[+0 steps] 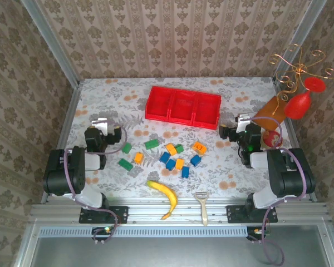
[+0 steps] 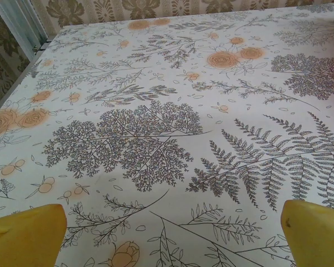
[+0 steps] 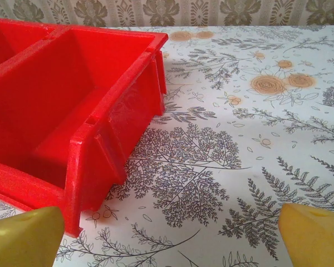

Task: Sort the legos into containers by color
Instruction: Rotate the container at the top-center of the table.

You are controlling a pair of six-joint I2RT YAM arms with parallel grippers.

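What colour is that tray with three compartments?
The tray is bright red; the right wrist view shows it best.

Floral table [image 1: 117,100] w/ legos [image 1: 171,149], red tray [image 1: 181,118], banana [image 1: 166,196], peeler [image 1: 202,203]

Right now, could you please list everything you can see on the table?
legos: twelve, four each green, orange, blue, scattered mid-table
tray: one, red, three empty compartments, behind the legos
banana: one, yellow, near edge
peeler: one, pale, right of banana
goblet ornament: one, red, right edge
left pincer: one, yellow-tipped, open over bare tablecloth
right pincer: one, yellow-tipped, open near the tray's right end
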